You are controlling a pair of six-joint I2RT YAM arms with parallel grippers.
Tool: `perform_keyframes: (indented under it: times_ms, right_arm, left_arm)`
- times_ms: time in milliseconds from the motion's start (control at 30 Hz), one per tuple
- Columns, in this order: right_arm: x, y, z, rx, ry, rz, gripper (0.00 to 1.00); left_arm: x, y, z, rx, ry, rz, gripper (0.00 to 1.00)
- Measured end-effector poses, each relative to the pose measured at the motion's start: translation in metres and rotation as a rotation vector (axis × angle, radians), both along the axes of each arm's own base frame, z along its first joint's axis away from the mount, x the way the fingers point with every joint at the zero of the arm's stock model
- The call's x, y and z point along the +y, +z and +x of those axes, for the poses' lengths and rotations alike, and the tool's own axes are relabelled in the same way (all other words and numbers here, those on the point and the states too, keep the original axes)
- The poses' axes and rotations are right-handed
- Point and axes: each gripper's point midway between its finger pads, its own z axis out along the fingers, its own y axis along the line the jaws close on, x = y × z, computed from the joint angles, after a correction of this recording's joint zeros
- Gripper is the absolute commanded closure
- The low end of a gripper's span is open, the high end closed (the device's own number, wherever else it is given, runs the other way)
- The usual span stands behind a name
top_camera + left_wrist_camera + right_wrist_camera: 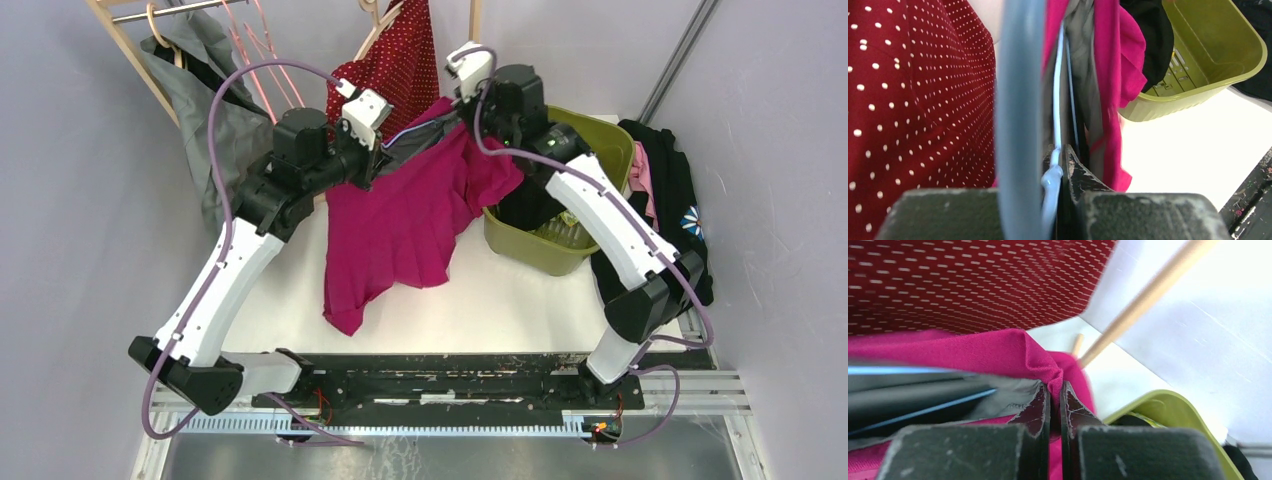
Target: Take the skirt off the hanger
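Holding the hanger [1020, 100] with my left hand [1062, 155] clenched on it, I have my right hand [1054, 390] pinched shut on the top edge of the skirt [400, 220]. The skirt hangs between both hands above the counter [500, 300], beside the green basket [600, 140]. I judge it is not yet off; the pulling apart is left.

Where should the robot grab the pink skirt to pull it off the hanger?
Grab the skirt by its folded top corner, where the right gripper pinches it, coming from the basket side. That edge sticks out clear of the hanger, which the left gripper holds steady.
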Motion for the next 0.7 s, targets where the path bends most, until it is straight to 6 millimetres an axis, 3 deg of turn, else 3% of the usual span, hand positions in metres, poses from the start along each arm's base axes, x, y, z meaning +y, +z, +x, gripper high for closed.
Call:
perform_keyframes:
  times_ms: [133, 300, 467, 700]
  right_arm:
    - [-0.044, 0.004, 0.028, 0.010, -0.103, 0.013, 1.00]
    - [-0.068, 0.006, 0.056, 0.024, -0.157, 0.045, 1.00]
    - [-0.060, -0.012, 0.071, 0.082, -0.135, 0.091, 1.00]
    - [-0.041, -0.048, 0.069, 0.225, -0.083, 0.226, 0.99]
  left_arm:
    - [0.009, -0.003, -0.011, -0.009, 0.016, 0.002, 0.97]
    - [0.009, 0.008, -0.018, -0.044, 0.002, -0.021, 0.97]
    - [0.009, 0.014, -0.019, -0.065, 0.002, -0.032, 0.97]
    - [0.011, 0.027, -0.010, -0.113, 0.033, -0.050, 0.97]
